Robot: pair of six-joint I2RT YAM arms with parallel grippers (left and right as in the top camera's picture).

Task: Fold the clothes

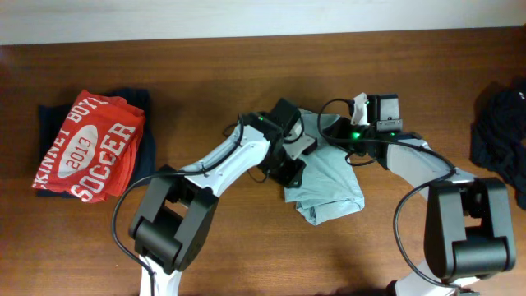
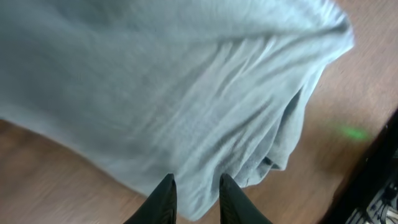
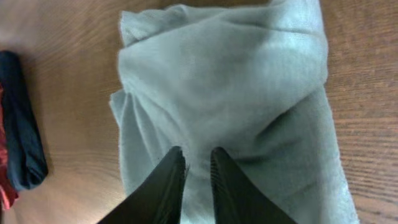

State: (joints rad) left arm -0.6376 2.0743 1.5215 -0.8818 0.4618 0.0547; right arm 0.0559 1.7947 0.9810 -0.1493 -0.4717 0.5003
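Note:
The clothes (image 1: 329,187), a pale grey-blue t-shirt, lie folded into a rumpled bundle at the table's middle. My left gripper (image 1: 289,168) is at the bundle's left edge. In the left wrist view its fingertips (image 2: 196,182) stand apart over the shirt's (image 2: 186,93) near edge, with cloth showing in the gap and nothing pinched. My right gripper (image 1: 341,133) is over the bundle's far end. In the right wrist view its jaws (image 3: 197,155) stand a narrow gap apart above the smooth shirt (image 3: 236,81), with no fold drawn up between them.
A red t-shirt with white lettering (image 1: 86,146) lies on a dark folded garment (image 1: 146,140) at the left, and that dark garment's edge (image 3: 22,127) also shows in the right wrist view. A black garment (image 1: 501,136) lies at the right edge.

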